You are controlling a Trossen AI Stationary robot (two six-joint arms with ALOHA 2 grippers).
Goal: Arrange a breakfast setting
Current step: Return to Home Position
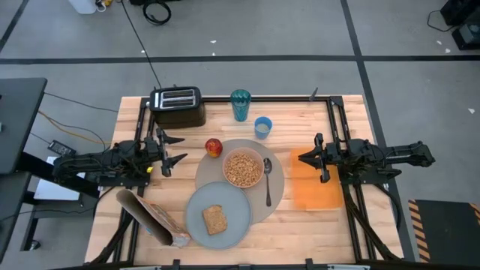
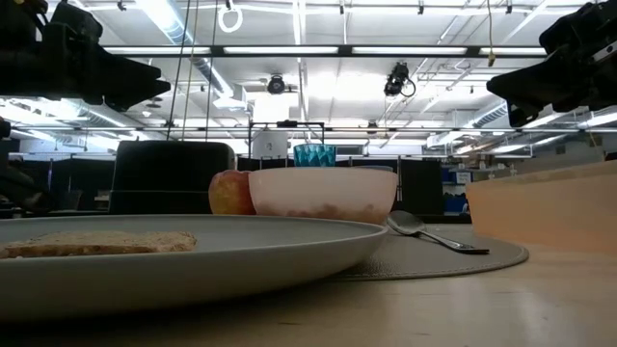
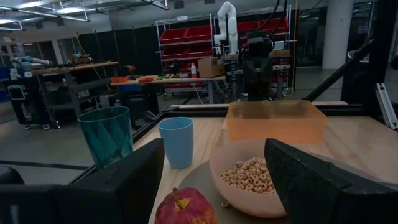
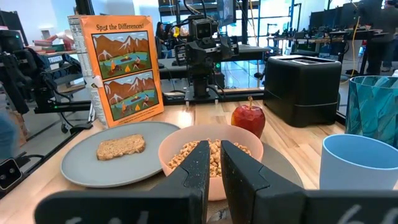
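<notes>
- I take my bearings from the translucent pink bowl (image 2: pixel 323 196). It sits on the large round placemat (image 1: pixel 277 199) around the middle of the desk (image 1: pixel 300 232) and holds cereal (image 1: pixel 244 169).
- My left hand (image 1: pixel 178 148) hovers above the desk to the bowl's left, beyond the apple, and points toward the bowl. Its fingers are spread wide and hold nothing.
- My right hand (image 1: pixel 304 158) hovers to the bowl's right, over the orange bin (image 1: pixel 315 184), and also points toward the bowl. Its fingers are drawn almost together, with only a slit between them and nothing in it.
- The red apple (image 1: pixel 214 147) stands just beside the bowl on its left, at the placemat's edge. The two do not touch.
- The metal spoon (image 1: pixel 268 180) lies on the placemat just to the bowl's right, apart from it, with its scoop end toward the back of the desk.
- The grey plate (image 1: pixel 234 201) lies in front of the bowl and overlaps the placemat. The toast slice (image 1: pixel 215 220) lies flat on it.
- The light-blue cup (image 1: pixel 262 127) stands behind the bowl and slightly to its right. A teal tumbler (image 1: pixel 240 105) stands farther back.
- The black toaster (image 1: pixel 178 105) stands behind the bowl and well to its left.
- The cereal box (image 1: pixel 150 217) stands upright in front of the bowl and to its left, beyond the plate.
</notes>
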